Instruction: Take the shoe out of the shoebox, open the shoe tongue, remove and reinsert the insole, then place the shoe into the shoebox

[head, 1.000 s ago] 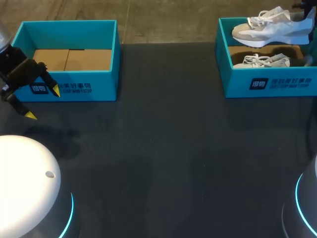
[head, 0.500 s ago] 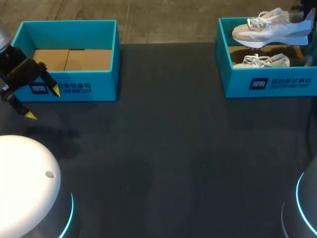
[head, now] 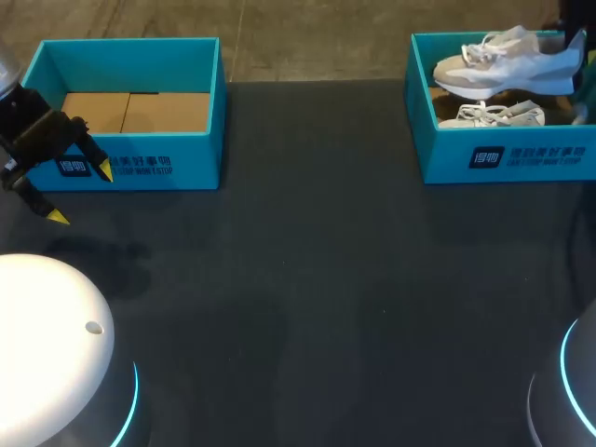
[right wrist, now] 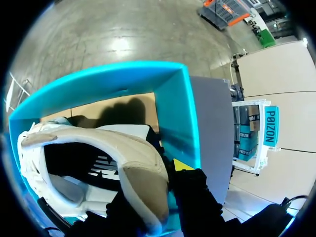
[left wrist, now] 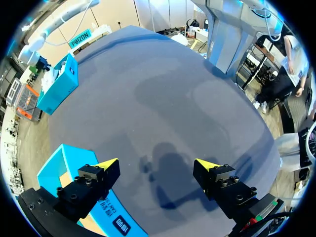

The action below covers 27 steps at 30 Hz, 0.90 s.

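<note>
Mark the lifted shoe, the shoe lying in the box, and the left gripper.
lifted shoe [head: 507,65]: head view, side of upper.
boxed shoe [head: 494,115]: head view, middle of upper.
left gripper [head: 82,194]: head view, between its tips.

Head camera looks down from behind; wrist cameras share its table [head: 307,279].

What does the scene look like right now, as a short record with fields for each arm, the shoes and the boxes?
left gripper: open, empty, by the left box front wall
left box: no shoe inside, cardboard floor showing
right gripper: shut on the raised shoe at its heel
raised shoe: held over the right box
second shoe: lying in the right box
</note>
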Motion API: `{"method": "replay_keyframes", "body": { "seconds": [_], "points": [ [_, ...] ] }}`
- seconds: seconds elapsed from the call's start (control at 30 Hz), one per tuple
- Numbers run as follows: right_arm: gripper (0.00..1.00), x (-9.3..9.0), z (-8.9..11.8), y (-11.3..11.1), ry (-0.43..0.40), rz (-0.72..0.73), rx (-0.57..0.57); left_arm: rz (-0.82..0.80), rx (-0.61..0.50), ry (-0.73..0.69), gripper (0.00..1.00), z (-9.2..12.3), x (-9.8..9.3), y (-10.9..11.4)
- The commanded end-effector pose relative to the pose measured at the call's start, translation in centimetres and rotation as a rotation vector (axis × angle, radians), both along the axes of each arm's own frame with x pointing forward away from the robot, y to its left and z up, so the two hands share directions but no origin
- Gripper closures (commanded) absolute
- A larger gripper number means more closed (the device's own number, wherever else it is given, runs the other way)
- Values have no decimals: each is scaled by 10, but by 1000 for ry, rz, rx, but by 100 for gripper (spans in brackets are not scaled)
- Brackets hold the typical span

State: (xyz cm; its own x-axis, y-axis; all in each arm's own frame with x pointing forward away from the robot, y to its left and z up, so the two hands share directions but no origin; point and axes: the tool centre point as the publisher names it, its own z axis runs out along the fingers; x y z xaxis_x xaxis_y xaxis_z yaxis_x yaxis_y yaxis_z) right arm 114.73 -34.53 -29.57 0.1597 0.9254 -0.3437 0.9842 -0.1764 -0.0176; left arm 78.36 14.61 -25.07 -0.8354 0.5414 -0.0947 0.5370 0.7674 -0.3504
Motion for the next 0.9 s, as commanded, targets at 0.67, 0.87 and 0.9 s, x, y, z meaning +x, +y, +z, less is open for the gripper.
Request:
{"method": "replay_keyframes", "body": {
  "seconds": [0.67, 0.87, 0.9],
  "points": [
    [100, 23, -41, -5, 60, -11, 42, 1, 4, -1, 0, 0, -1, 0],
    [100, 26, -48, -3, 70, -20, 61, 1, 4, -1, 0, 0, -1, 0],
    [100, 26, -49, -2, 71, -19, 61, 1, 4, -1, 0, 0, -1, 0]
  ]
}}
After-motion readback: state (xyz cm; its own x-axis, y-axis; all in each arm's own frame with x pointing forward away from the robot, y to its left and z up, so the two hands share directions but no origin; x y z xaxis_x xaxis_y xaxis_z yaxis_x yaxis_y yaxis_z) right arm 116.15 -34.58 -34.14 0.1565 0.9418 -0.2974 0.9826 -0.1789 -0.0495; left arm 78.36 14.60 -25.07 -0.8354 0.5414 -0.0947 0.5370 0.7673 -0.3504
